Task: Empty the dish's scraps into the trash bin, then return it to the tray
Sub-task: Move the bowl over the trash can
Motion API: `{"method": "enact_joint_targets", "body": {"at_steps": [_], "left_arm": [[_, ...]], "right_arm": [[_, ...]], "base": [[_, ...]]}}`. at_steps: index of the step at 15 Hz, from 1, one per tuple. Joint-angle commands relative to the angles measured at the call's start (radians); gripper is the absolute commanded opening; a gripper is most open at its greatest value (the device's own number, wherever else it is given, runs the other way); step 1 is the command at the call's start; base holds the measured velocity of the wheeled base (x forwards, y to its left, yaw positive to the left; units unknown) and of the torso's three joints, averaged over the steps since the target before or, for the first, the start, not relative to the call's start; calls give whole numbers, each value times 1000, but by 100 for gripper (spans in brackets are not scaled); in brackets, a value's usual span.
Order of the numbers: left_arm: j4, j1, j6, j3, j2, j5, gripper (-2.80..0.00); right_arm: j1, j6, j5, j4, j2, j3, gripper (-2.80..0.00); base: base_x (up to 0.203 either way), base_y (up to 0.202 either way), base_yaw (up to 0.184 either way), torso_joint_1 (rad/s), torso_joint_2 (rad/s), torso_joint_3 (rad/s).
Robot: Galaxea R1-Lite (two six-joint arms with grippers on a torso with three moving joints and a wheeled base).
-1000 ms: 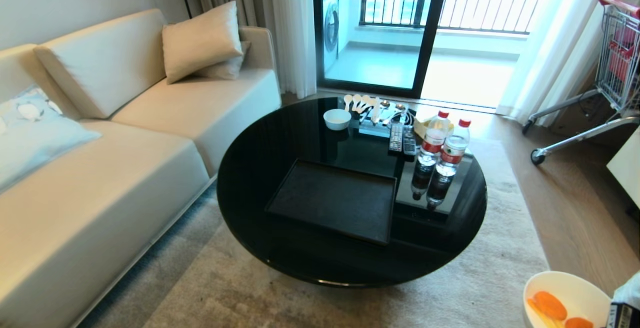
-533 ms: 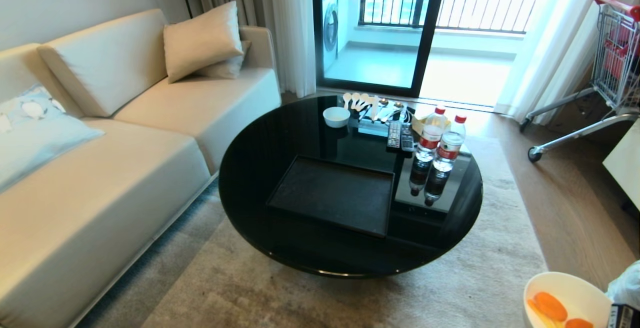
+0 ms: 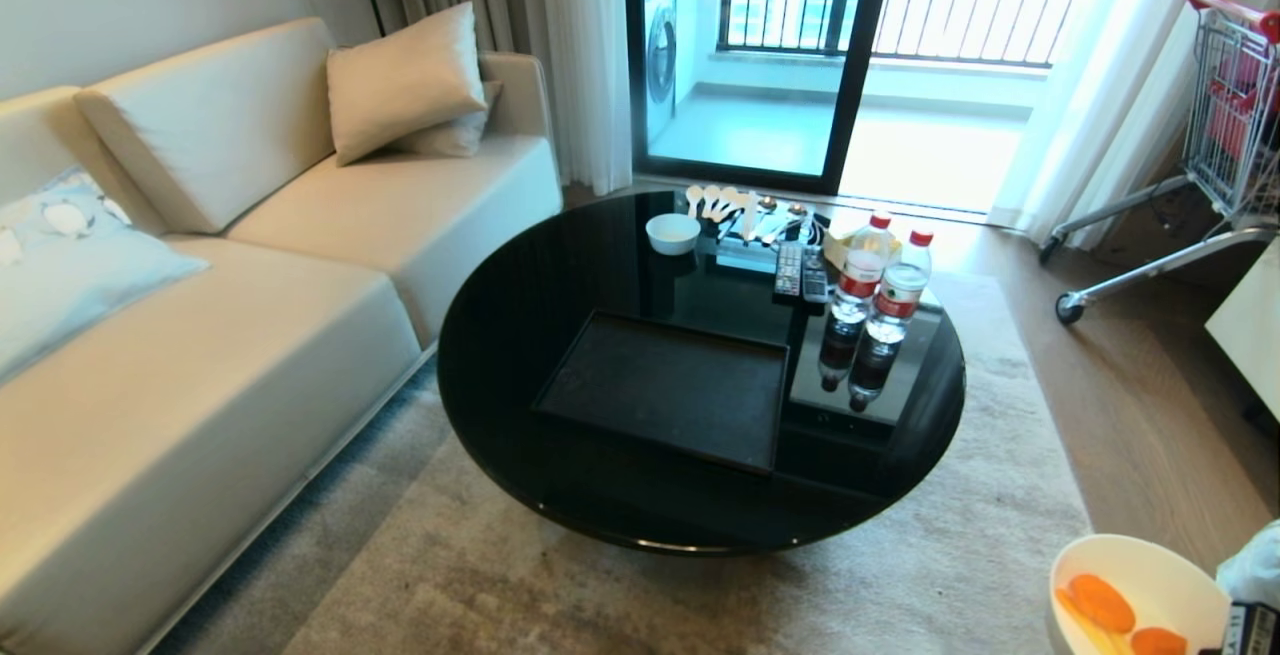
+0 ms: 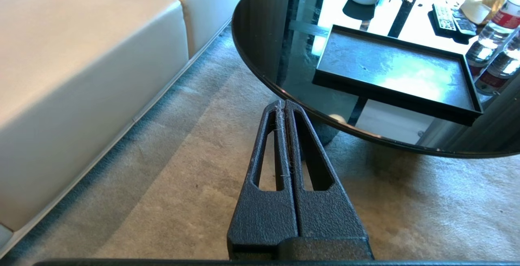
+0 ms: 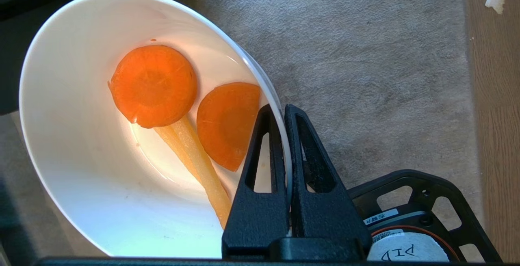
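Observation:
My right gripper [image 5: 280,109] is shut on the rim of the dish [image 5: 81,156], a deep white bowl held over the carpet to the right of the table. One finger is inside the wall, the other outside. The scraps lie in it: a round carrot slice [image 5: 153,85], a half slice [image 5: 227,124] and a pale yellow strip [image 5: 199,164]. The head view shows the dish [image 3: 1150,575] at its bottom right corner. The black tray [image 3: 665,395] sits bare on the round table [image 3: 520,315]. The trash bin's liner just shows at the right edge, beside the dish. My left gripper [image 4: 283,103] hangs shut and idle over the carpet.
At the table's far side stand a smaller white bowl [image 3: 673,233], spoons [image 3: 720,203], remotes [image 3: 800,273] and two water bottles [image 3: 880,275]. A beige sofa [image 3: 200,335] lies to the left, a shopping cart [image 3: 1230,115] at the far right. Crinkly pale plastic [image 3: 1255,560] borders the dish.
The whole head view shifted slightly as the camera moved, then settled. The dish stays in my right gripper in the same corner, its rim barely higher.

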Motion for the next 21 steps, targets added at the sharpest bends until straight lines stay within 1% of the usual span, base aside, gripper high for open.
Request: {"method": "enact_joint_targets", "body": {"at_steps": [1, 10, 12, 14, 21], "left_arm": [[-1, 0, 0, 0, 0, 1, -280], [-1, 0, 0, 0, 0, 1, -280], [-1, 0, 0, 0, 0, 1, -280], [-1, 0, 0, 0, 0, 1, -280], [-1, 0, 0, 0, 0, 1, -280]], "right_arm": [[-1, 6, 0, 5, -8, 8, -280], [-1, 1, -4, 17, -16, -18, -280], [0, 0, -5, 20, -20, -17, -280], [-1, 1, -5, 54, -25, -18, -280], [-3, 18, -8, 61, -39, -15, -280]], "base": [[0, 0, 0, 0, 0, 0], [0, 0, 0, 0, 0, 0], [4, 7, -126, 1, 4, 2], [2, 10, -166, 0, 1, 5], [0, 10, -168, 1, 2, 2]]}}
